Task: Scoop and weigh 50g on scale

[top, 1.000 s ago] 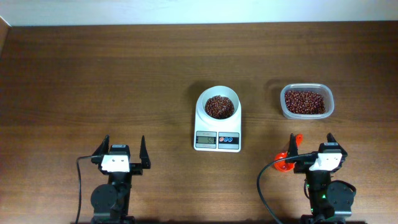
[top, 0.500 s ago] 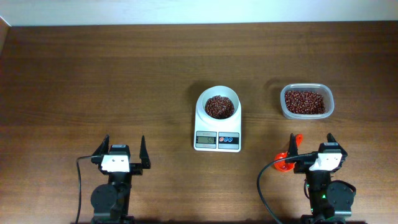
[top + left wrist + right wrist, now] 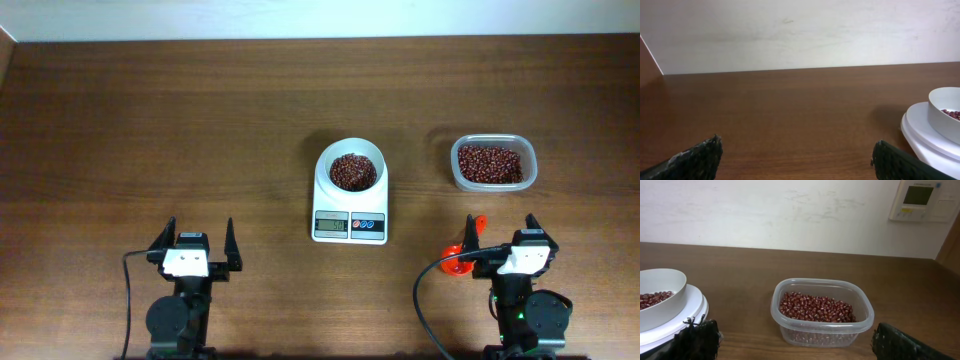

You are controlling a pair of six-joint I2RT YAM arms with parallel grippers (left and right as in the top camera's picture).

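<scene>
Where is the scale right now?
Overhead, the scale sits mid-table, beans in its bowl, with the clear tub to its right.

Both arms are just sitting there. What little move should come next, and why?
Probably the right fingers should shift toward the orange scoop lying just beside them. They stand open and empty, the tub holds plenty of beans, and the scale has a display too small to read, so whether its bowl needs more is unclear.
</scene>
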